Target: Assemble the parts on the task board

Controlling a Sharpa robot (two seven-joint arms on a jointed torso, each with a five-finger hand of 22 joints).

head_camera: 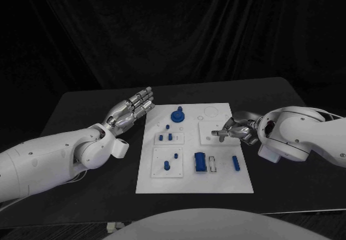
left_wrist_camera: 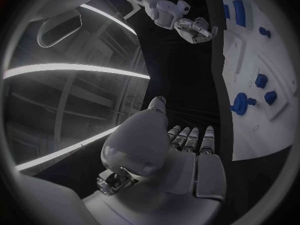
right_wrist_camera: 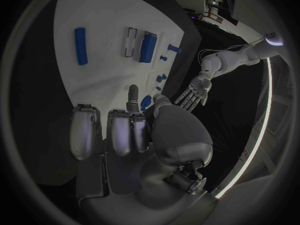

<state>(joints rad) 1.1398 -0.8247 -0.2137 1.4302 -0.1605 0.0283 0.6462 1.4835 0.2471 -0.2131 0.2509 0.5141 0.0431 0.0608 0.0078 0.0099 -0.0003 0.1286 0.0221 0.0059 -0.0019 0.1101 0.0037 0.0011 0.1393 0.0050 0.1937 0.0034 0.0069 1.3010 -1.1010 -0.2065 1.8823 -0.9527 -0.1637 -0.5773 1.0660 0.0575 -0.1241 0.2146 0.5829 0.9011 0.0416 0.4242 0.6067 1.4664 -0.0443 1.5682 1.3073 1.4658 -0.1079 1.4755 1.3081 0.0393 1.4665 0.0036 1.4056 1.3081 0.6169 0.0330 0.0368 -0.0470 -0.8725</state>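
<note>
Near edge of board [head_camera: 194, 186] was bare white; the blue pieces sat further up it. Board lay mid-table [head_camera: 86, 105], long side running away from the robot.

Parts as seen: wide blue block [head_camera: 200, 162] in the near-right area, clear-looking frame just beside it, slim blue bar [head_camera: 235, 161] near the right edge. Small pegs [head_camera: 167, 164] on the raised pad at near-left. Two small pieces [head_camera: 169, 136] on the mid-left pad. Round knob w/ a stem [head_camera: 177, 117] toward the far-left corner. All matte blue, small, hard-looking; prob light and easy to knock.

R hand [head_camera: 229, 132] was over the mid-right pad, fingers curled in, tips well above the surface. Couldn't tell if it had a piece pinched or was empty; wrist view didn't settle it either.

L hand [head_camera: 134, 109] hung off the board's left edge near the far corner, flat, fingers straight and apart, holding nothing.

Judgement: R hand was moving high above the board, not seating or picking. To do it well: come straight down, keep the piece square to its slot, light push, no sideways drag that shifts the board. L hand could steady the left edge if the board slides.
</note>
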